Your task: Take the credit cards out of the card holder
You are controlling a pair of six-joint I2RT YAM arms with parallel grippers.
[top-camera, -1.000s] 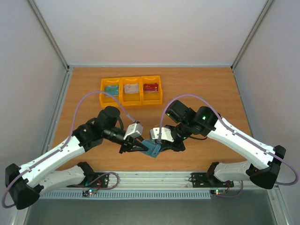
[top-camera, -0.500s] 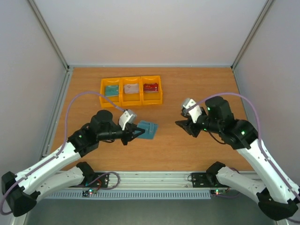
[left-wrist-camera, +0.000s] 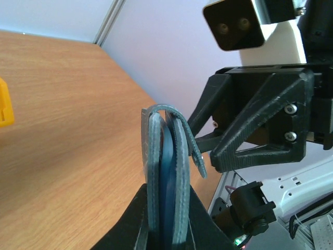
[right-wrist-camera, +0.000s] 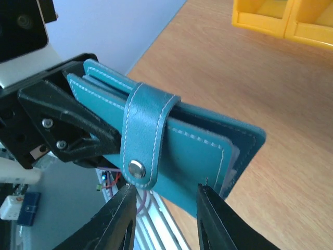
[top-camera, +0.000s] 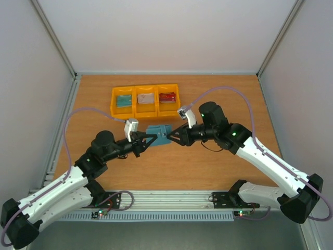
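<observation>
The teal card holder point(top-camera: 158, 133) is folded, with its strap unsnapped, and hangs over the middle of the table. My left gripper point(top-camera: 151, 138) is shut on its left end; in the left wrist view the holder point(left-wrist-camera: 166, 156) stands edge-on between those fingers. My right gripper point(top-camera: 173, 135) is open at the holder's right side, its fingertips point(right-wrist-camera: 125, 195) straddling the lower edge below the strap. A pale thin edge point(right-wrist-camera: 232, 166) shows inside the holder. Teal point(top-camera: 124, 100), whitish point(top-camera: 146, 98) and red point(top-camera: 167, 96) credit cards lie in the bins.
Three joined yellow bins point(top-camera: 145, 111) stand at the back left of the wooden table, just behind the holder. An aluminium rail point(top-camera: 171, 197) runs along the near edge between the arm bases. Grey walls close in both sides.
The right arm swung away to the right, then came back to the holder with its jaws open. The left gripper carried the holder from the near centre towards the bins.
</observation>
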